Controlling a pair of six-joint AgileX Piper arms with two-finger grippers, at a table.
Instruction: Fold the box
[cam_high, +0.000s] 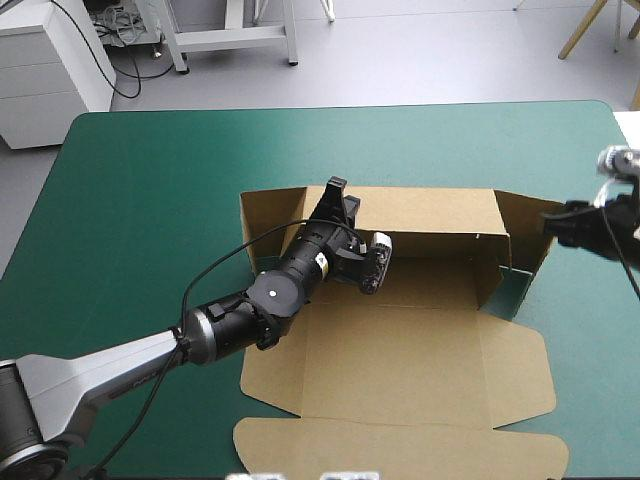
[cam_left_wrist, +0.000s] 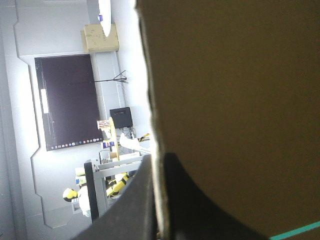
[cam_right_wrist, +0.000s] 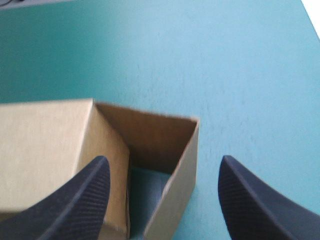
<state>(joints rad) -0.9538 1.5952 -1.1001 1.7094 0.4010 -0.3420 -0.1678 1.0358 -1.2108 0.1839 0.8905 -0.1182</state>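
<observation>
The brown box (cam_high: 400, 350) lies open on the teal-green cover, its long back wall (cam_high: 430, 215) raised and a side flap (cam_high: 525, 240) standing at its right end. My left gripper (cam_high: 336, 190) sits at the left part of the back wall's top edge. In the left wrist view its black fingers (cam_left_wrist: 135, 200) are pressed together on the board's (cam_left_wrist: 235, 100) edge. My right gripper (cam_high: 556, 222) hovers just right of the side flap. In the right wrist view it (cam_right_wrist: 165, 160) stands open, with the flap's corner (cam_right_wrist: 175, 145) ahead between the fingers.
The box's lid flap (cam_high: 400, 445) reaches almost to the table's front edge. Bare teal-green cover (cam_high: 150, 200) stretches left of and beyond the box. The right gripper is close to the table's right edge (cam_high: 620, 130).
</observation>
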